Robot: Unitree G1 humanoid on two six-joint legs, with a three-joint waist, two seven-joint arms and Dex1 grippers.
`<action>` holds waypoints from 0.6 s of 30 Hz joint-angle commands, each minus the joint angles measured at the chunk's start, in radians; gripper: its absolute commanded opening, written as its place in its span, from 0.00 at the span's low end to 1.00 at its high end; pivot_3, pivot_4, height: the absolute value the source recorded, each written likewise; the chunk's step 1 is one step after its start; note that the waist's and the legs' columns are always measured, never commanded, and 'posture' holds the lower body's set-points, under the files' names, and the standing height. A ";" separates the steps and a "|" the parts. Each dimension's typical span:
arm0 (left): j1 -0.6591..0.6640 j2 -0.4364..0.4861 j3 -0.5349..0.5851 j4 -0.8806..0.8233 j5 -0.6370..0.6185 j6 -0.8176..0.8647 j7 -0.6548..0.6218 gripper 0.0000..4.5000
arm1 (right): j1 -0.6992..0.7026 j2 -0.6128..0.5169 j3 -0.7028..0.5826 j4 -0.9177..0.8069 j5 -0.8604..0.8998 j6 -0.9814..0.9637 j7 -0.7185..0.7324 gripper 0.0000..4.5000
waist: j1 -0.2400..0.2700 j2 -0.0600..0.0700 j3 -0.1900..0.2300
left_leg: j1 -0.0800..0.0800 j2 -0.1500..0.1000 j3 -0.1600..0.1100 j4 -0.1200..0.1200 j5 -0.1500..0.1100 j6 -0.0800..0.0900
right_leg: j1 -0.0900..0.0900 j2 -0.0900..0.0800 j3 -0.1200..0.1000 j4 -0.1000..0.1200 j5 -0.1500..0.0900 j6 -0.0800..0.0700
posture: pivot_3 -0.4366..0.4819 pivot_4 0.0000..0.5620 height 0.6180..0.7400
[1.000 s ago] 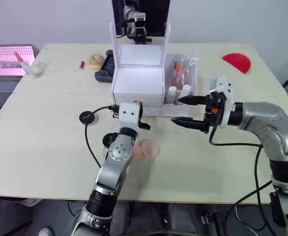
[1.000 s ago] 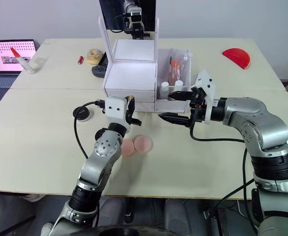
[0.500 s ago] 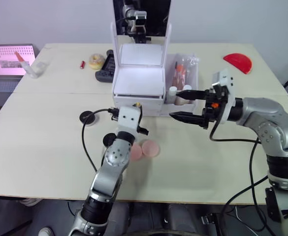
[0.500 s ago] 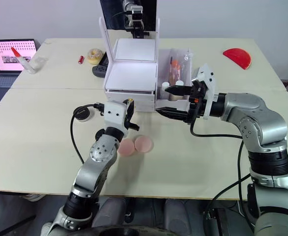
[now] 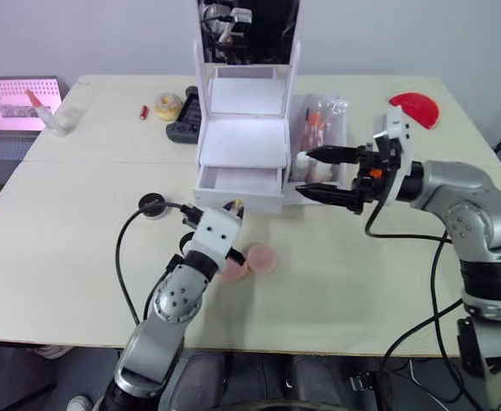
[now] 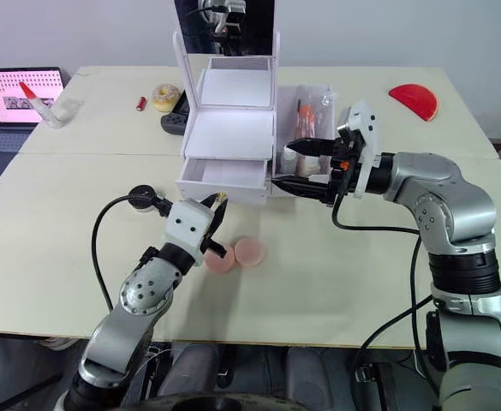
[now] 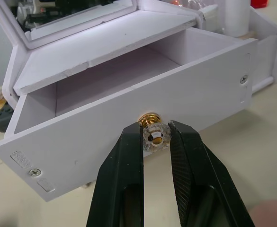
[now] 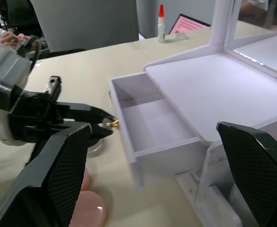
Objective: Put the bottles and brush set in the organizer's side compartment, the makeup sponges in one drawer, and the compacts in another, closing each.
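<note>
The white organizer stands mid-table under its mirror. Its top drawer is pulled out and shows an empty inside. My left gripper is shut on the drawer's gold and glass knob. My right gripper hangs open and empty beside the side compartment, which holds white-capped bottles and a bagged brush set. Two pink makeup sponges lie on the table by my left arm. Two black compacts sit left of the drawer.
A laptop and a glue bottle sit at the far left. A yellow ring, a small red item and a black controller lie behind the organizer's left side. A red half-disc is at the far right.
My left gripper has drawn back toward me with the knob, pulling the drawer out. My right gripper has moved in closer to the side compartment, still open.
</note>
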 commanded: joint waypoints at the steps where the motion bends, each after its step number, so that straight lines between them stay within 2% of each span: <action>1: 0.002 0.002 -0.030 -0.064 -0.004 0.013 -0.038 0.06 | -0.027 0.001 -0.007 0.001 -0.009 -0.028 0.016 1.00 | 0.000 0.000 0.000 | 0.000 0.000 0.000 0.000 0.000 0.000 | 0.000 0.000 0.000 0.000 0.000 0.000 | 0.48 0.27 1.00; 6: -0.004 0.006 -0.036 -0.063 -0.005 0.027 -0.050 0.06 | -0.035 0.003 -0.005 0.017 -0.023 -0.041 0.020 1.00 | 0.000 0.000 0.000 | 0.000 0.000 0.000 0.000 0.000 0.000 | 0.000 0.000 0.000 0.000 0.000 0.000 | 0.48 0.27 1.00; 8: -0.005 0.008 -0.039 -0.063 -0.008 0.027 -0.057 0.29 | -0.035 0.003 -0.005 0.016 -0.025 -0.042 0.020 1.00 | 0.000 0.000 0.000 | 0.000 0.000 0.000 0.000 0.000 0.000 | 0.000 0.000 0.000 0.000 0.000 0.000 | 0.48 0.27 1.00; 9: -0.006 0.009 -0.041 -0.063 -0.009 0.024 -0.062 0.35 | -0.035 0.003 -0.005 0.016 -0.026 -0.043 0.019 1.00 | -0.001 0.000 0.000 | 0.000 0.000 0.000 0.000 0.000 0.000 | 0.000 0.000 0.000 0.000 0.000 0.000 | 0.48 0.27 1.00; 10: -0.006 0.010 -0.044 -0.065 -0.010 0.022 -0.069 0.46 | -0.035 0.003 -0.005 0.016 -0.027 -0.043 0.019 1.00 | -0.002 0.000 0.000 | 0.000 0.000 0.000 0.000 0.000 0.000 | 0.000 0.000 0.000 0.000 0.000 0.000 | 0.48 0.27 1.00; 14: -0.002 0.019 -0.035 -0.082 -0.002 0.031 -0.086 0.93 | -0.032 0.003 -0.008 0.013 -0.028 -0.041 0.017 1.00 | -0.005 0.000 0.000 | 0.001 0.000 0.000 0.000 0.000 0.000 | 0.000 0.000 0.000 0.001 0.000 0.000 | 0.48 0.27 1.00; 15: 0.003 0.026 -0.021 -0.100 -0.005 0.045 -0.092 0.98 | -0.032 0.002 -0.009 0.011 -0.027 -0.039 0.017 1.00 | -0.006 0.000 0.000 | 0.001 0.001 0.000 0.000 0.000 0.000 | 0.000 0.000 0.000 0.001 0.000 0.000 | 0.48 0.27 1.00; 18: 0.040 0.063 0.039 -0.180 -0.033 0.090 -0.129 0.98 | -0.027 -0.005 -0.013 0.005 -0.024 -0.032 0.018 1.00 | -0.008 0.000 0.000 | 0.001 0.001 0.000 0.000 0.000 0.000 | 0.000 0.000 0.000 0.001 0.000 0.000 | 0.48 0.27 1.00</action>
